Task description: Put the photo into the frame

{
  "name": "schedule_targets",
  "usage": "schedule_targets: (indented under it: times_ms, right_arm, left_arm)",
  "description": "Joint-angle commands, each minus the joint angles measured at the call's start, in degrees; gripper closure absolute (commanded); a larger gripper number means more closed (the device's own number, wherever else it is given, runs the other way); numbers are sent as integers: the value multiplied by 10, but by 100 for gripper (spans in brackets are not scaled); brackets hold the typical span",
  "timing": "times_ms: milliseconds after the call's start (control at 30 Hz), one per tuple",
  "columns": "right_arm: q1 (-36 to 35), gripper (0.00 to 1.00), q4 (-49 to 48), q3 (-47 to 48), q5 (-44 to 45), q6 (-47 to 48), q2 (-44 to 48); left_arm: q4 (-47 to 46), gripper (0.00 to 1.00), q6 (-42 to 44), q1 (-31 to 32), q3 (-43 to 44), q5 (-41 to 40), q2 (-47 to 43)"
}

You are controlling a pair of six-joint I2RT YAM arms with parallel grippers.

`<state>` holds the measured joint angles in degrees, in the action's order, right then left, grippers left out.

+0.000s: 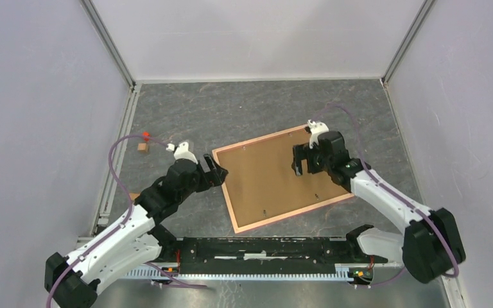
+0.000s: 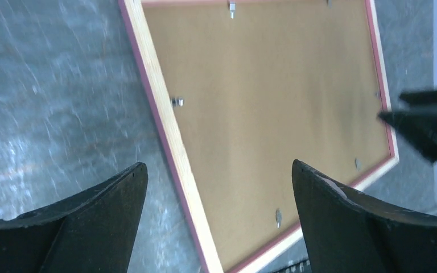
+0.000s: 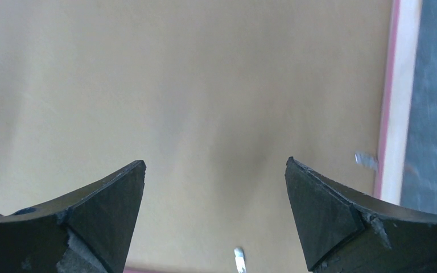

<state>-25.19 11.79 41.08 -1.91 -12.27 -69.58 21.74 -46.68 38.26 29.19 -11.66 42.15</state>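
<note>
Grey tabletop [image 1: 186, 115], splayed end effectors [image 1: 216, 171] [image 1: 303, 163] over frame [image 1: 289, 215]

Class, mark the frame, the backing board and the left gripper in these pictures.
frame [image 1: 289, 215], top view, near rail.
backing board [image 1: 263, 179], top view, bare middle.
left gripper [image 2: 219, 164], left wrist view, midway between fingertips.

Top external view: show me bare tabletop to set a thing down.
Free: the wide table strip between the back wall and the frame's far rail, right of the small tan block. Crowded: the backing board, with the left claw at its edge and the right claw above.
</note>
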Motion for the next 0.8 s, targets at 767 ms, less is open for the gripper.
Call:
schedule_targets:
  times_ms: [767]
  right_arm:
    - [1,2,172,-178,260,-192,295]
  left_arm:
    - [25,0,436,-71,676,230,794]
